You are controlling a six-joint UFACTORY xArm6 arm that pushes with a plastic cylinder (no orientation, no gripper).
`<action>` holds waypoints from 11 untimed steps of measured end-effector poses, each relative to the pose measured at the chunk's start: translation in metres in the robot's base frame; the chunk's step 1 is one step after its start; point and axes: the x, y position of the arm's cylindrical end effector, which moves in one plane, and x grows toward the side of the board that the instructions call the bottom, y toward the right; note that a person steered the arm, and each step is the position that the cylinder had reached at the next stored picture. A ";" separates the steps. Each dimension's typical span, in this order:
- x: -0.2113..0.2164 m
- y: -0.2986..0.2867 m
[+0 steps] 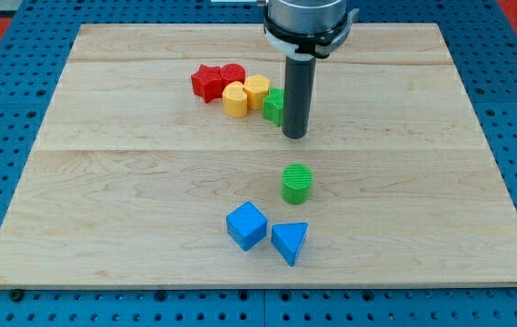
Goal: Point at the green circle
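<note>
Risk is posed by the green star-shaped block [273, 104] touching my tip [294, 135] on its left, easily dragged along, while the green circle block [296, 183] sits nearer on the wooden table [422, 182]; no fingers are fitted.

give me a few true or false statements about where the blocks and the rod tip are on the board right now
1. My tip touches the green circle. False: it is toward the view's top of it, with bare board between.
2. The blue cube sits to the view's left of the blue triangle. True.
3. The green circle stands in the cluster with the yellow blocks. False: it stands alone.
4. A second green block sits right beside the rod, on the view's left. True.
</note>
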 end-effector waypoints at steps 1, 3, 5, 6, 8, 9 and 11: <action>0.005 0.029; 0.021 0.085; 0.059 0.089; 0.074 0.089; 0.130 0.084; 0.122 0.052; 0.088 0.008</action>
